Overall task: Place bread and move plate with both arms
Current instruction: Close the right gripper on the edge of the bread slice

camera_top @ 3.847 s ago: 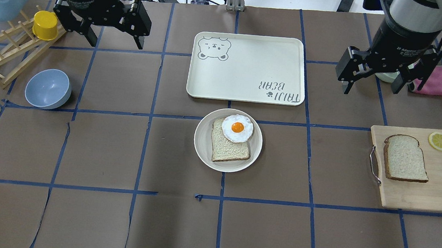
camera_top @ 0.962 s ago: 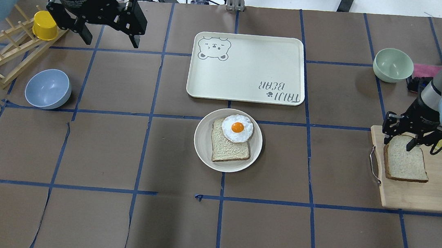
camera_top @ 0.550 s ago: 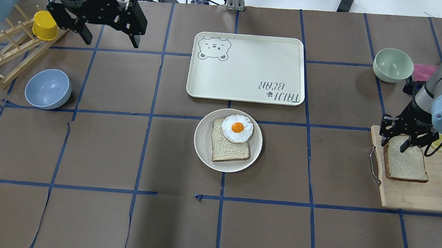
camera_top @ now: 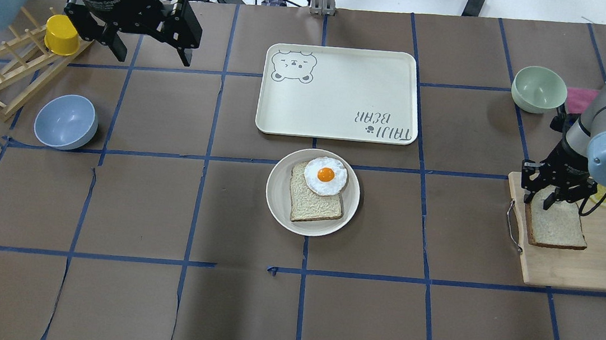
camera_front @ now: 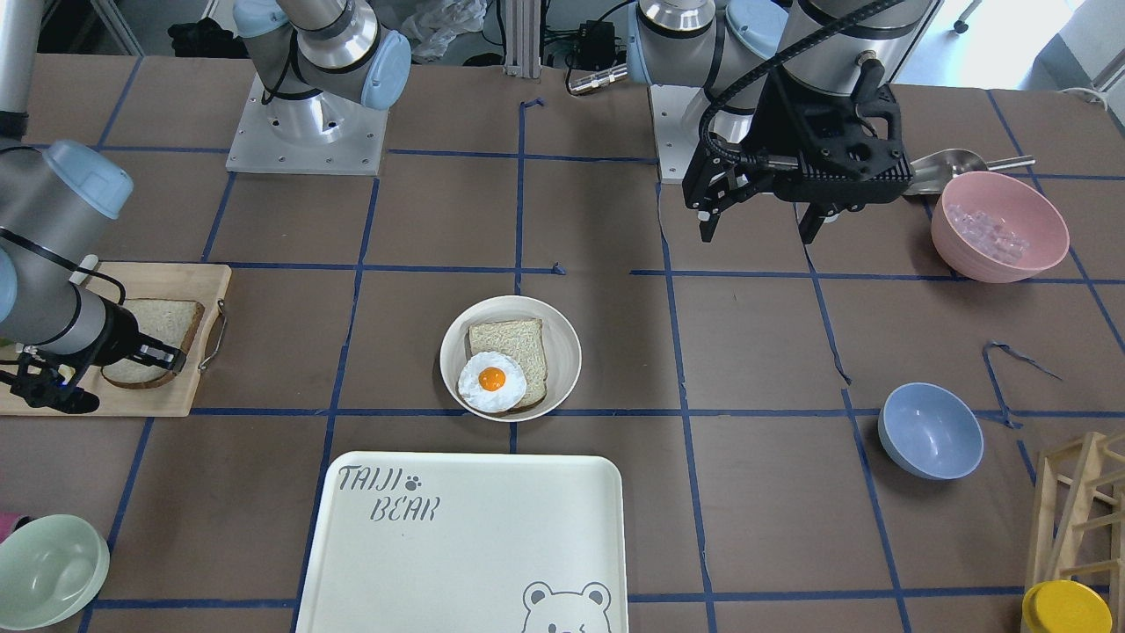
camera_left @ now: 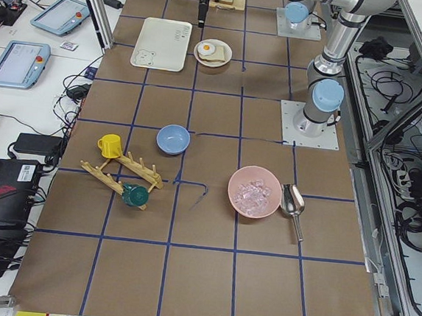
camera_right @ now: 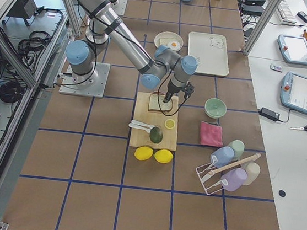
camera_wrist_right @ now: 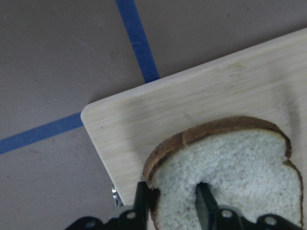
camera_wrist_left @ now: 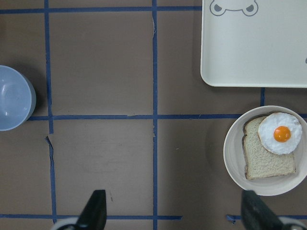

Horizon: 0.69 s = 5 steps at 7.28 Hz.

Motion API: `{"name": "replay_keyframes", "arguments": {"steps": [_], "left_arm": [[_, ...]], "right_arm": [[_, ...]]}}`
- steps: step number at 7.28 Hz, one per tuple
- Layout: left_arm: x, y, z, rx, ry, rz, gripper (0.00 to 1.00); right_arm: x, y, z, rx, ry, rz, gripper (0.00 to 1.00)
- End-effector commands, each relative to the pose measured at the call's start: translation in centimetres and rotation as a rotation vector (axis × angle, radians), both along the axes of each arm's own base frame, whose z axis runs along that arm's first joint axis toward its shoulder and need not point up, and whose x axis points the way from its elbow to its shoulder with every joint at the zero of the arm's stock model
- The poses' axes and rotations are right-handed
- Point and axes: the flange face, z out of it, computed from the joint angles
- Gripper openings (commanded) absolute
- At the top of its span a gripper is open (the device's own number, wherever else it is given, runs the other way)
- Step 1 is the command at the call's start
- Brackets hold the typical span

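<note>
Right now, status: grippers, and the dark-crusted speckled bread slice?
Left gripper open, raised. Right gripper closing astride edge of dark-crusted speckled bread slice, flat on wooden cutting board. Nothing between it and round cream plate.

The right gripper (camera_top: pixel 538 201) covers the top edge of the bread (camera_top: pixel 556 227).

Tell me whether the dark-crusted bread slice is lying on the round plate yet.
No, the bread lies flat on the wooden cutting board, with the right gripper straddling its crusted edge, apart from the plate.
</note>
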Motion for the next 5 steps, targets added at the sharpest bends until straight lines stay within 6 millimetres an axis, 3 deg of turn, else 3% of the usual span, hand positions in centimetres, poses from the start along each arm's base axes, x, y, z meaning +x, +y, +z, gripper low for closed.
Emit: {"name": "replay_keyframes", "arguments": {"steps": [1, 4, 5], "left_arm": [[0.0, 0.0, 0.0, 0.000, -0.001, 0.000, 1.00], [0.0, 0.0, 0.0, 0.000, -0.001, 0.000, 1.00], [0.0, 0.1, 0.1, -0.001, -0.001, 0.000, 1.00]], "right_arm": [[0.0, 0.0, -0.1, 0.002, 0.001, -0.012, 0.00], [0.3, 0.5, 1.0, 0.030, -0.007, -0.039, 0.00], [0.3, 0.5, 2.2, 0.028, -0.007, -0.043, 0.00]]}}
